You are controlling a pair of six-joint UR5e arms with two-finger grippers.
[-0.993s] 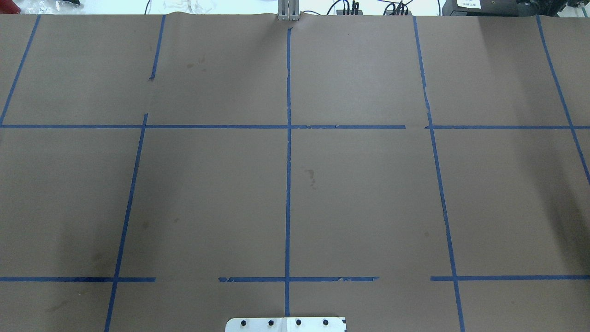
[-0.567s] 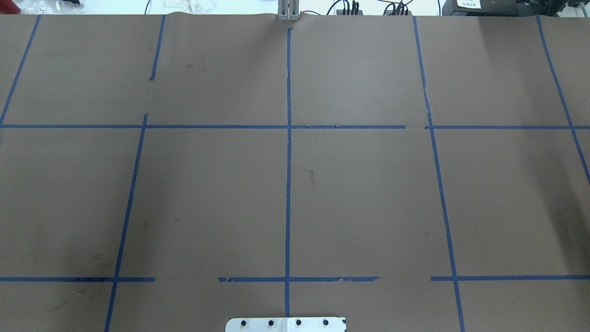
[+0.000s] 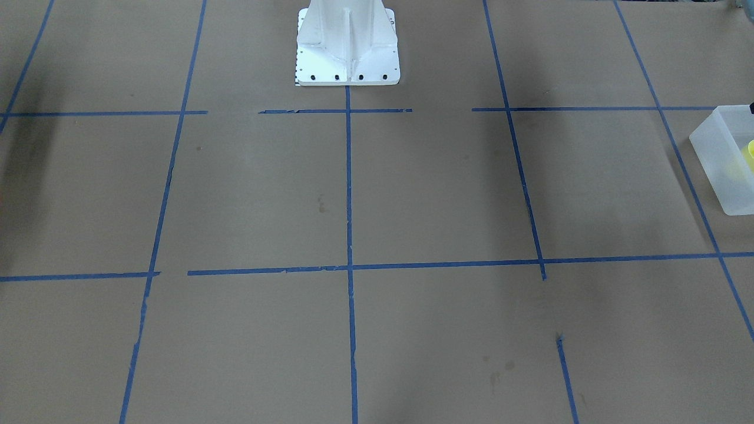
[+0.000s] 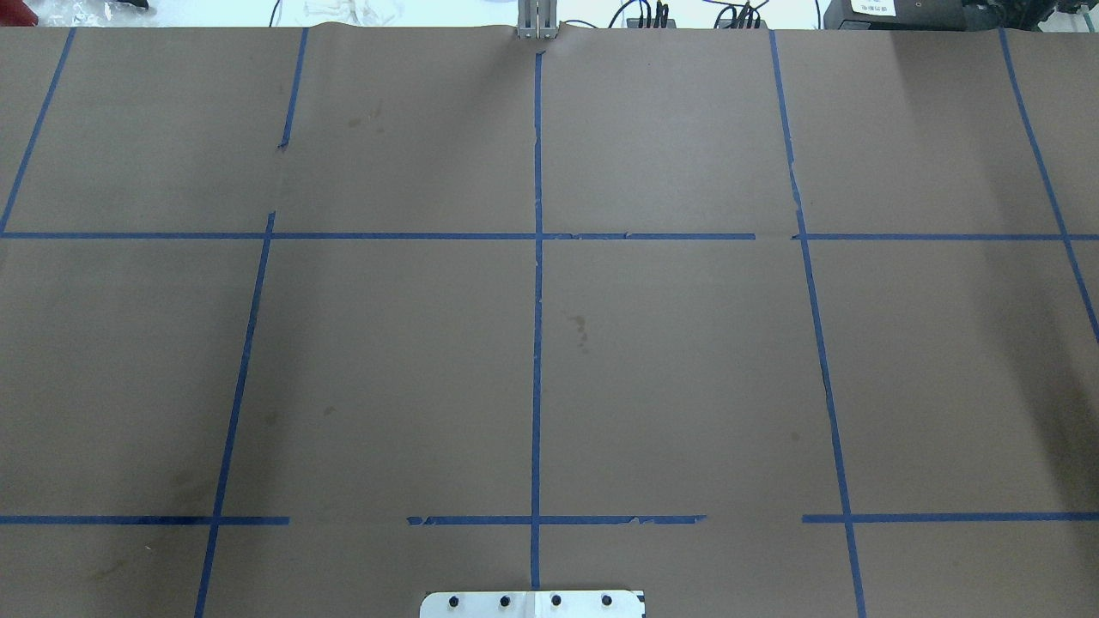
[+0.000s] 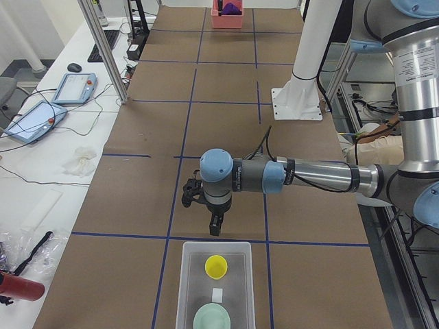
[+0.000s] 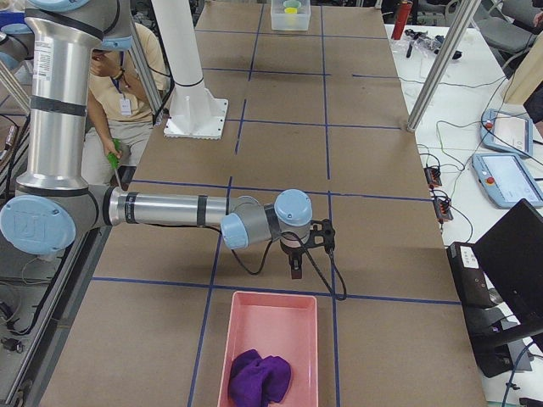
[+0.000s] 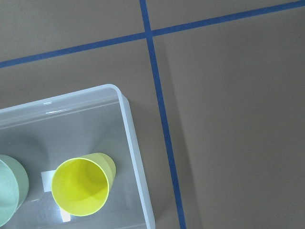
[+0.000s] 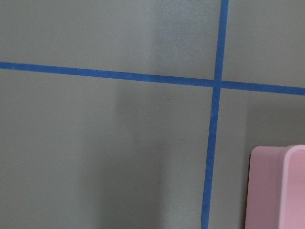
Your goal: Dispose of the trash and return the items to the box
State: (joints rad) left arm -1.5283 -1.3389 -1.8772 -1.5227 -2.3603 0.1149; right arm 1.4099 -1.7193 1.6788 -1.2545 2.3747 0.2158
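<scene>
The frosted white box (image 5: 184,275) stands at the table's left end and holds the upright yellow cup (image 5: 217,266) and a mint-green bowl (image 5: 211,317). In the left wrist view the box's corner (image 7: 129,125), the cup (image 7: 81,187) and the bowl's edge (image 7: 9,188) show from above. The front-facing view shows the box (image 3: 720,154) at its right edge. My left gripper (image 5: 215,226) hangs just short of the box, fingers pointing down; I cannot tell if it is open or shut. My right gripper (image 6: 295,270) hangs just short of a pink bin; its state cannot be told either.
A pink bin (image 6: 273,326) holding a purple cloth (image 6: 259,376) stands at the table's right end; its corner shows in the right wrist view (image 8: 276,186). The white robot pedestal (image 3: 347,41) stands at the table's near middle. Blue tape lines grid the brown table.
</scene>
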